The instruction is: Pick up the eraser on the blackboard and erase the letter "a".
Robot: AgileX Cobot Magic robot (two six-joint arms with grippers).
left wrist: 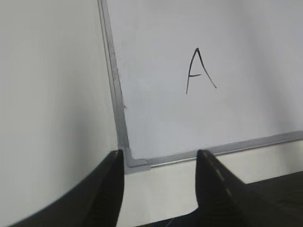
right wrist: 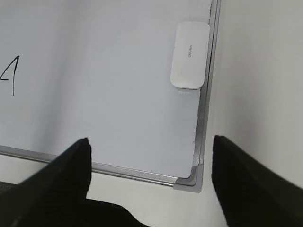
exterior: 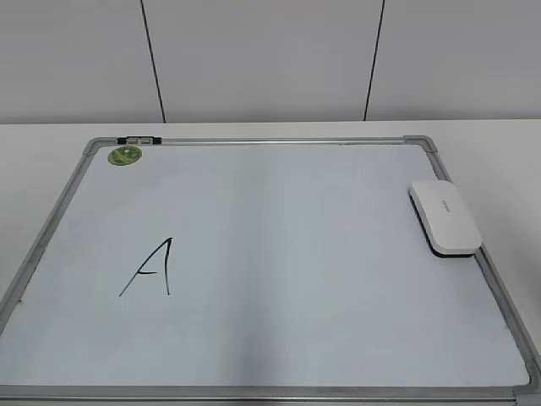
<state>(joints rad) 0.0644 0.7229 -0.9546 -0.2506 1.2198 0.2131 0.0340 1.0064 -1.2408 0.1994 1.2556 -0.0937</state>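
Observation:
The eraser point(exterior: 445, 216), a white flat rounded block, lies on the blackboard point(exterior: 296, 254) against its right frame, and shows in the right wrist view point(right wrist: 190, 56). The blackboard is a white board with a silver frame, seen in the left wrist view point(left wrist: 246, 113) and the right wrist view point(right wrist: 94, 94). No small lowercase "a" shows in any view. My left gripper point(left wrist: 161, 156) is open and empty above the board's near left corner. My right gripper point(right wrist: 151, 139) is open and empty above the near right corner, well short of the eraser. Neither gripper shows in the exterior view.
A large capital "A" point(exterior: 152, 268) in black marker is on the board's left half, seen also from the left wrist point(left wrist: 199, 71) and cut off in the right wrist view point(right wrist: 12, 75). A green round magnet point(exterior: 125, 156) sits at the far left corner. White table surrounds the board.

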